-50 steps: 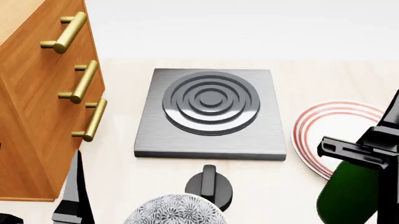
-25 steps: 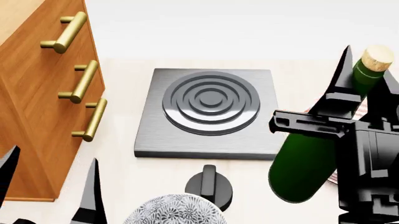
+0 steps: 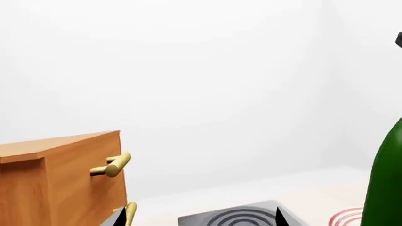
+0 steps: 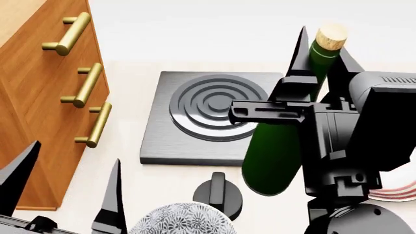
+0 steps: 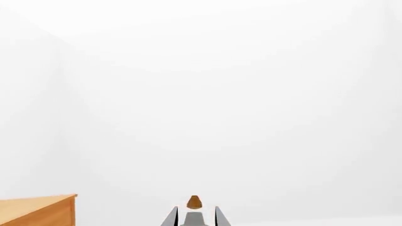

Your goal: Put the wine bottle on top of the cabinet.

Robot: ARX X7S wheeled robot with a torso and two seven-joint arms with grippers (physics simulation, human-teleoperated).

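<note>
The wine bottle (image 4: 276, 146), dark green with a tan cork (image 4: 331, 36), hangs upright in the air over the right edge of the stove plate. My right gripper (image 4: 322, 48) is shut on its slim neck. In the right wrist view the cork (image 5: 193, 202) shows just past the closed-in fingers (image 5: 171, 217). The bottle's green side (image 3: 386, 183) also fills the edge of the left wrist view. The orange-brown cabinet (image 4: 39, 97) with brass handles stands at the left, its top (image 3: 56, 143) level with the wrist cameras. My left gripper (image 4: 77, 153) is open and holds nothing, low beside the cabinet front.
A grey stove plate (image 4: 169, 141) with ringed burner lies in the middle, a black knob (image 4: 217, 195) in front of it. A patterned bowl (image 4: 182, 219) sits at the near edge. A red-ringed plate (image 4: 396, 187) lies at the right, mostly behind my right arm.
My right arm has risen and carried the bottle leftward, from over the red-ringed plate to the burner's edge. The left gripper's fingers have come up higher into view.
</note>
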